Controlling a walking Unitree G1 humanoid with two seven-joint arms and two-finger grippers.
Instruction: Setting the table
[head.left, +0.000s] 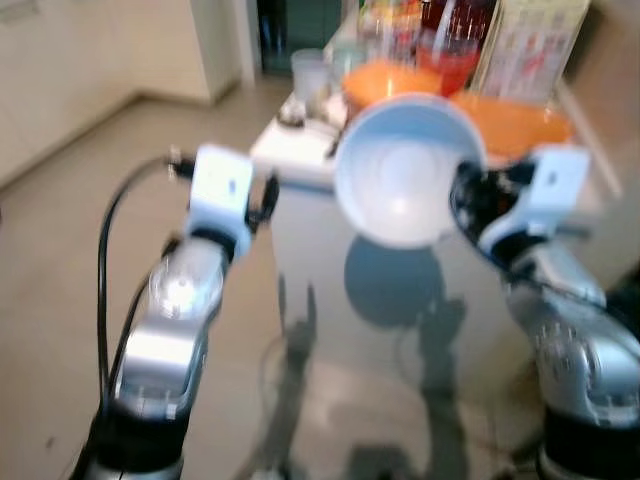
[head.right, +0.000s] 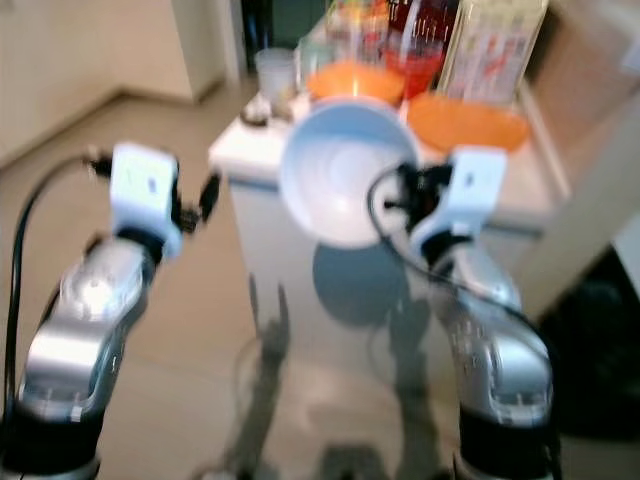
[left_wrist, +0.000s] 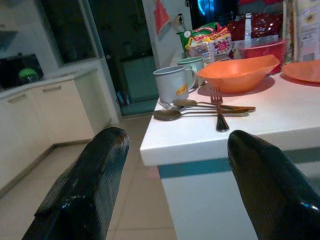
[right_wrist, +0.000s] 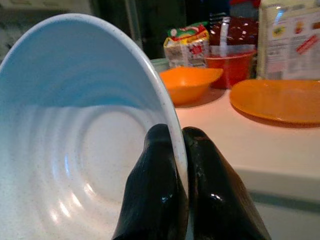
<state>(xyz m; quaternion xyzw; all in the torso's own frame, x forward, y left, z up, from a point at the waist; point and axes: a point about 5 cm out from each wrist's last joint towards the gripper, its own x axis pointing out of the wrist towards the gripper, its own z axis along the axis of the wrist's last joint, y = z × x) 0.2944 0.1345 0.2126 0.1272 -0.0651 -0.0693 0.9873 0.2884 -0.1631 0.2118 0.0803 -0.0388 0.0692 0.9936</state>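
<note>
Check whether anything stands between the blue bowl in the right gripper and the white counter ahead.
Nothing visible blocks the way. The right gripper pinches the blue bowl by its rim in open air before the white counter. The counter's back holds an orange bowl and orange plate; cutlery lies near its front edge.

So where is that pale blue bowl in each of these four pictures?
Left eye view: bowl top centre, tilted, by the right gripper.
Right eye view: bowl upper centre.
Left wrist view: not in it.
Right wrist view: bowl on the left, fingers pinching its rim.
Shared landmark: orange bowl on the counter.
</note>
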